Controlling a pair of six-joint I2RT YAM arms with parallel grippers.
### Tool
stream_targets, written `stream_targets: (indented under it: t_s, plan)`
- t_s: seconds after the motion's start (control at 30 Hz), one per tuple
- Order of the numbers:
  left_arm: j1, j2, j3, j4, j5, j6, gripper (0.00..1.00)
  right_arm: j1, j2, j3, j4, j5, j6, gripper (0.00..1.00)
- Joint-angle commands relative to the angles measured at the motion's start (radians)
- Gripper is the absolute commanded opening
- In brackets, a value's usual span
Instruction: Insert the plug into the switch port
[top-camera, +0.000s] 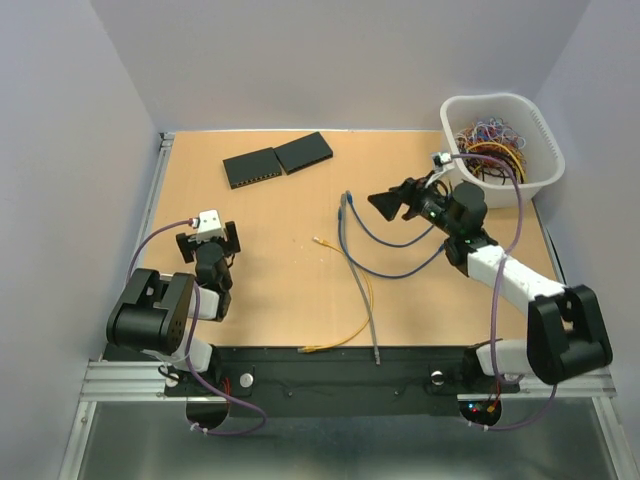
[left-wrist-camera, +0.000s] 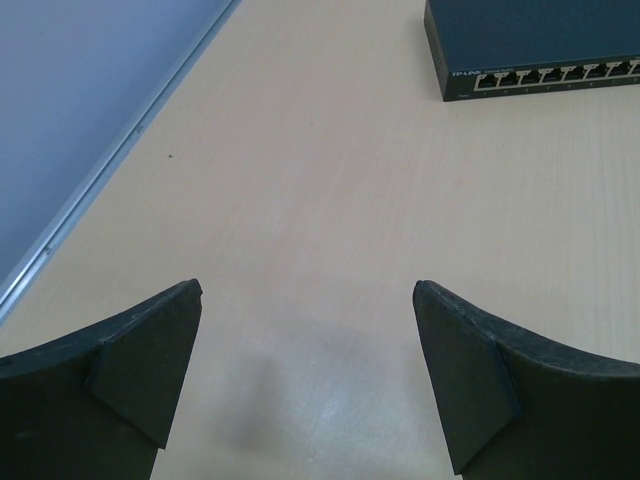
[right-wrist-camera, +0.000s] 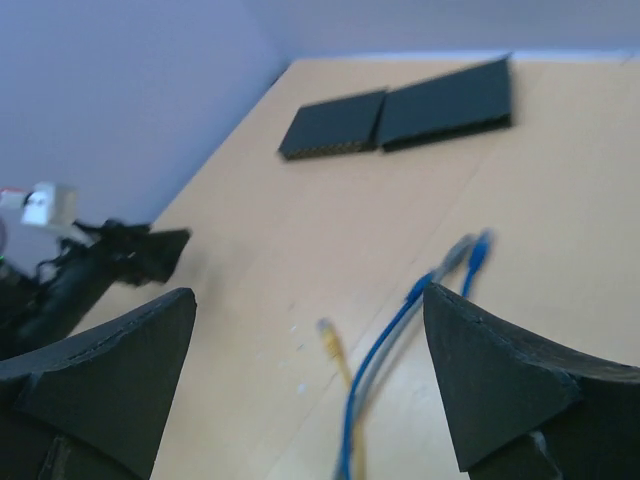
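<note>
both sets of jaws are spread wide, with nothing between them. the left jaws hover low over the desk (top-camera: 275, 290) on its left side, facing the switch (top-camera: 252, 168). the left wrist view shows its port row along the near edge. a second switch (top-camera: 304, 152) seems to touch it on the right. the right jaws hang over the middle of the desk, pointing left, just beside the blue plug (top-camera: 349, 197).

the blue plug and grey plug (top-camera: 343, 211) lie side by side. the yellow plug (top-camera: 318, 241) lies nearer and a little to the left. all three are well apart from the switch, and no port is filled. i cannot tell which cable is meant; the blue one is closest to the right jaws. a basket (top-camera: 548, 165) of spare cables stands at the far right.

such a plug is likely light, small and hard, with a thin latch tab that could snap. the cable behind it is limp and will drag and twist. best to pinch the plug body by its flat sides near the boot, leaving the tip free. the switch looks light and may slide when pushed, so the left jaws may need to brace it.
</note>
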Motion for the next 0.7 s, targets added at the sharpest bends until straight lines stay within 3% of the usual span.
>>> stream_targets:
  t_s: [0.0, 0.13, 0.33, 0.5, 0.67]
  plan:
    - [0.024, -0.032, 0.030, 0.321, 0.002, -0.025, 0.99, 0.010, 0.137, 0.051, -0.063, -0.318, 0.293, 1.00]
    - [0.042, -0.034, 0.040, 0.296, 0.015, -0.046, 0.99, 0.114, 0.079, 0.095, -0.270, -0.109, 0.084, 1.00]
    - [0.034, -0.103, 0.030, 0.243, 0.027, -0.040, 0.96, 0.151, 0.134, 0.172, -0.381, -0.176, 0.089, 1.00]
    - [-0.041, -0.302, 0.050, 0.071, -0.120, -0.009, 0.99, 0.267, 0.145, 0.224, -0.513, -0.039, -0.073, 1.00]
    - [-0.050, -0.538, 0.027, -0.068, -0.096, -0.285, 0.99, 0.333, 0.192, 0.284, -0.556, -0.004, -0.123, 1.00]
